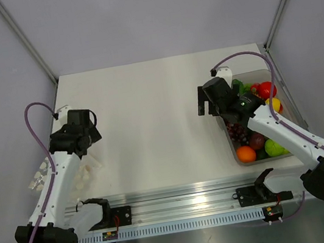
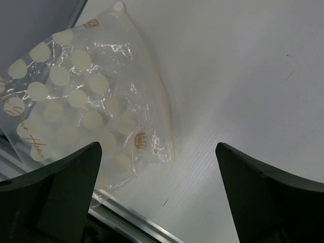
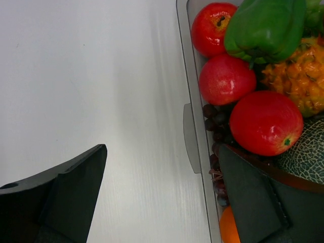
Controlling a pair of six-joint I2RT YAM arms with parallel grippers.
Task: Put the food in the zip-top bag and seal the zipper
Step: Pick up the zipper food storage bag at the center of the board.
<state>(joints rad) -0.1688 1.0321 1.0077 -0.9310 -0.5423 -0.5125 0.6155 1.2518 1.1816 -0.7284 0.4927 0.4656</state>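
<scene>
So both grippers are wide open, nothing held. The food [image 3: 226,79] all sits in the clear tray [image 3: 188,61]: red round ones, a green pepper [image 3: 263,28] and a dark grape bunch [image 3: 214,132] against the tray's wall. The right gripper [image 3: 159,197] hangs over that tray's rim, one finger above the fruit and the other over bare worktop [image 3: 91,76]. The zip-top bag [image 2: 86,96] lies flat, well apart from the tray on the opposite side of the worktop. The left gripper [image 2: 159,192] is right by it, one finger overlapping the bag's corner.

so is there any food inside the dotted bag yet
No, the dotted zip-top bag lies flat with only its white dots showing and nothing inside.
</scene>
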